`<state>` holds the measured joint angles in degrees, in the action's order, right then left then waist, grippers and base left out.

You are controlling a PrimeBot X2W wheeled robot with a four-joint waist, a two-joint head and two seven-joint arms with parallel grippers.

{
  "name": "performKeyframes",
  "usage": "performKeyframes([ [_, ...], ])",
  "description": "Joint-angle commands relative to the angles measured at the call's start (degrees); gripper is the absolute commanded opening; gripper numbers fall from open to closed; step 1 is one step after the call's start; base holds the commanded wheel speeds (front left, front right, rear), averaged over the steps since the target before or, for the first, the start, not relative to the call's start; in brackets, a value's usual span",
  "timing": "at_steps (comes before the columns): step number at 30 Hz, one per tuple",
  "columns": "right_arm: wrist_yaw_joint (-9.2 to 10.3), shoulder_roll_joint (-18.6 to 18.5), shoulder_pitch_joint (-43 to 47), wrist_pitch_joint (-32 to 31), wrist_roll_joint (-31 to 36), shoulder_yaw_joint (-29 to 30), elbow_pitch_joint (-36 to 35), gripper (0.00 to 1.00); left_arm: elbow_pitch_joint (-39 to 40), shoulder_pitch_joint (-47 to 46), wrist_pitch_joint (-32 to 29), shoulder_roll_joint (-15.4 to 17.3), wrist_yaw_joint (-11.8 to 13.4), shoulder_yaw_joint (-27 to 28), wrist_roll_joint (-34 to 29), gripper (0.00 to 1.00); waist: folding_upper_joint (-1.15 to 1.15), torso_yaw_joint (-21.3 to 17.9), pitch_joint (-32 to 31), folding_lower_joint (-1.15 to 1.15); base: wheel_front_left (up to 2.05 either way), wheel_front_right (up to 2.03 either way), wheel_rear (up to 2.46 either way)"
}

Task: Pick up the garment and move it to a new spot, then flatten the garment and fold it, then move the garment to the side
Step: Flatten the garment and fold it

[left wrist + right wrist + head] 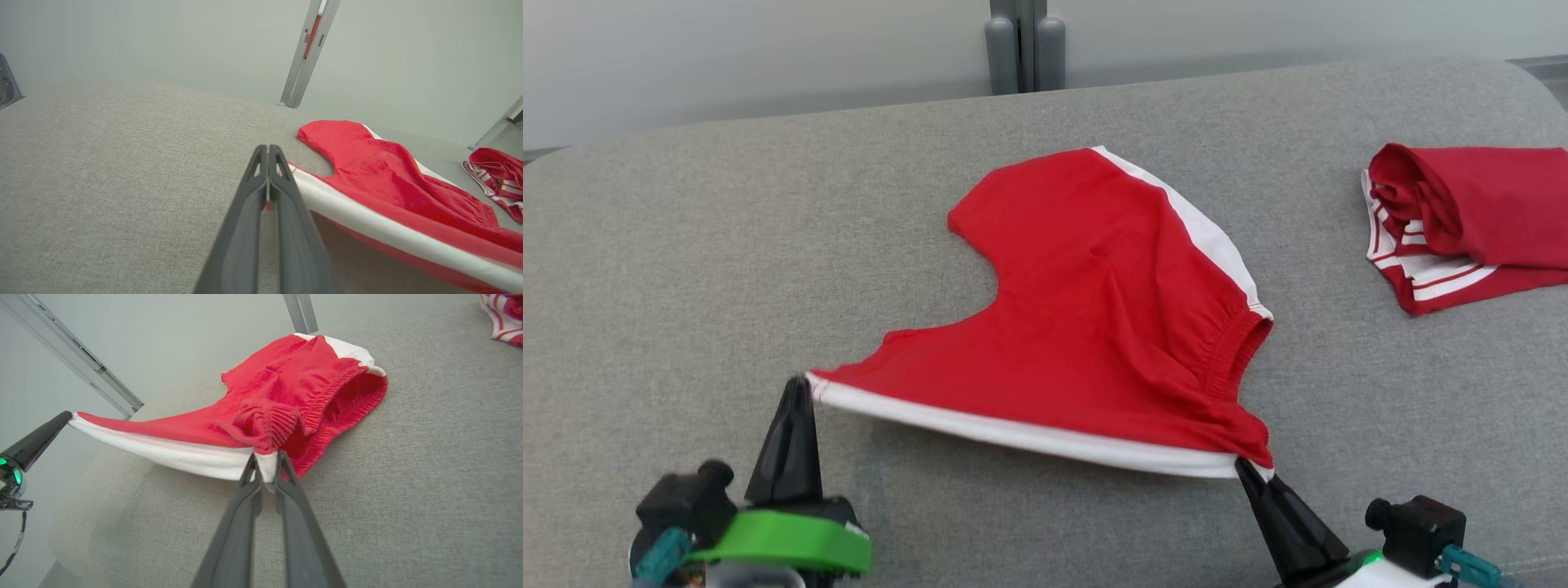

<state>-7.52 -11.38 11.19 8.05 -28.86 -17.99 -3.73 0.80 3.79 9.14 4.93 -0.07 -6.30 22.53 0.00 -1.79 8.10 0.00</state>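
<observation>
The garment (pixel 1086 318) is a pair of red shorts with white side stripes, spread on the grey cushion. Its near edge is lifted and stretched taut between my two grippers. My left gripper (pixel 799 384) is shut on the leg-hem corner at the lower left; in the left wrist view the gripper (pixel 268 153) pinches the garment (pixel 380 171) at the white stripe. My right gripper (pixel 1241 464) is shut on the waistband corner at the lower right; the right wrist view shows the gripper (pixel 265 461) clamping the garment (pixel 286 396) and the left gripper (pixel 65 416) far left.
A second red garment with white stripes (pixel 1462 220) lies bunched at the right edge of the grey cushion (pixel 686 245), also visible as a bundle (pixel 498 175) in the left wrist view. A grey metal post (pixel 1025 45) stands behind the cushion's far edge.
</observation>
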Motion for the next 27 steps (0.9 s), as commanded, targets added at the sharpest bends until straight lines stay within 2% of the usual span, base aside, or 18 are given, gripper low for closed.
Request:
performKeyframes([
  [1, 0.06, 0.29, -1.84, -0.46, -0.44, 0.71, -0.32, 0.0, -0.4, -3.91, -0.45, 0.9, -0.51, -0.17, -0.69, 0.0, 0.0, -0.68, 1.44, 0.0, 0.0, 0.0, 0.0],
  [8, 0.06, 1.43, -11.25, -0.7, -2.13, 3.88, 1.62, 0.0, -9.16, -23.4, -4.09, 2.72, -3.75, -2.51, -1.72, 0.0, 0.0, -2.98, 9.08, 0.0, 0.0, 0.0, 0.0],
  [15, 0.05, 1.71, -24.23, 0.15, -5.96, 4.54, 7.43, 0.0, -26.96, -46.36, -7.93, 2.7, -6.17, -6.31, -2.62, 0.0, 0.0, -7.1, 16.84, 0.0, 0.0, 0.0, 0.0],
  [21, 0.05, 2.87, -33.41, 1.77, -10.26, 3.43, 13.69, 0.0, -43.3, -60.78, -6.58, 2.31, -6.86, -8.29, -3.19, 0.0, 0.0, -11.56, 20.33, 0.0, 0.0, 0.0, 0.0],
  [27, 0.05, 3.24, -39.74, 3.91, -13.43, 0.67, 19.35, 0.0, -56.5, -69.36, -3.9, 2.14, -7.04, -9.18, -3.44, 0.0, 0.0, -15.05, 22.23, 0.0, 0.0, 0.0, 0.0],
])
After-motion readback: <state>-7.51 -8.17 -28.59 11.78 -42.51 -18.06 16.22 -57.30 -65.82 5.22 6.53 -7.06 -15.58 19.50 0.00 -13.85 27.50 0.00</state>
